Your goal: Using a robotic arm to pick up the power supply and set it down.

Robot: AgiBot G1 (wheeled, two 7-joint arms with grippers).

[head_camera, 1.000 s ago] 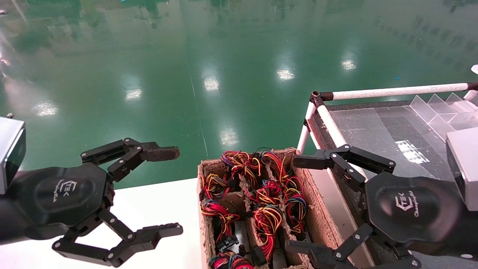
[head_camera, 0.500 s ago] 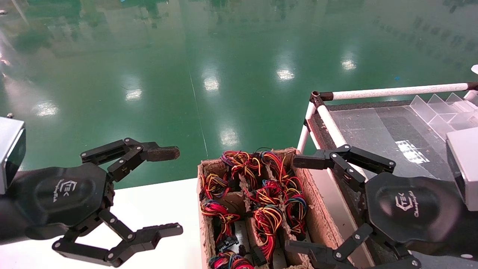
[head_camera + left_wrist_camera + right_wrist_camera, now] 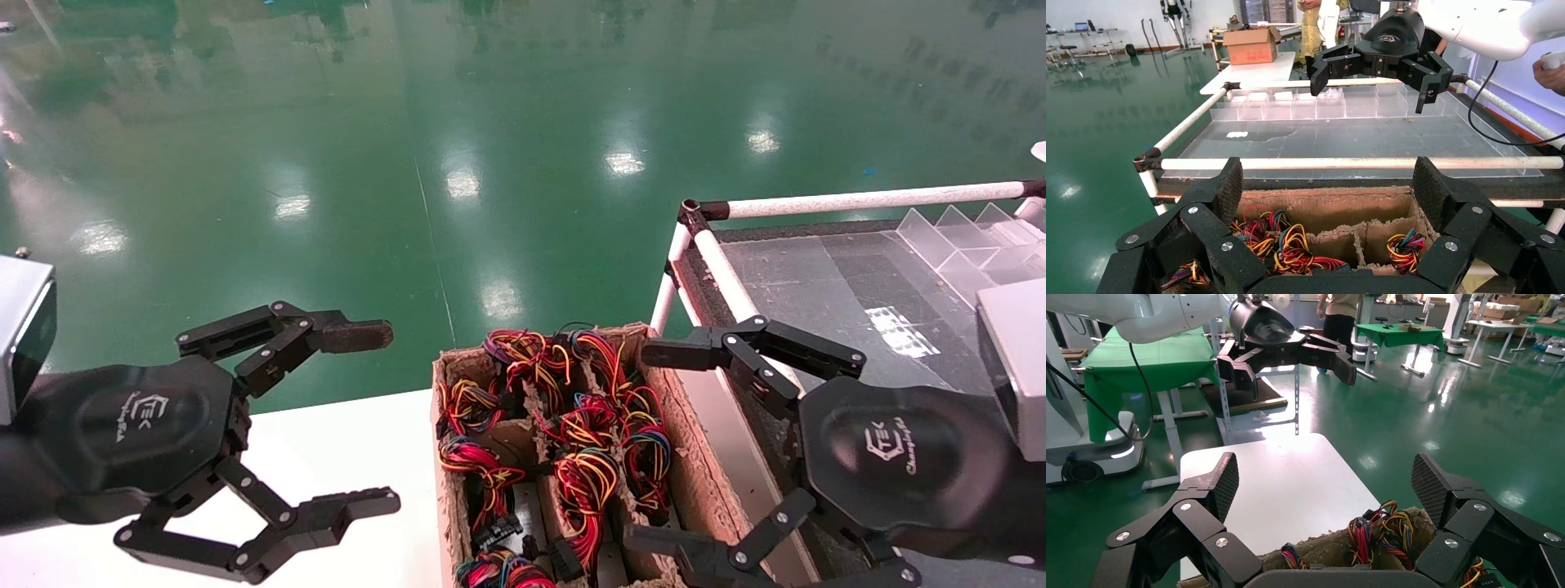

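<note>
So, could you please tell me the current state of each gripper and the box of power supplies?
Left gripper: open, empty, over the white table.
Right gripper: open, empty, beside the box.
Box: open-topped, compartments filled with power supplies, wires bundled.

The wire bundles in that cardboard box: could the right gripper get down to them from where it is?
Probably yes: the right gripper hangs open beside the box, whose top is uncovered, with the wire bundles exposed.
</note>
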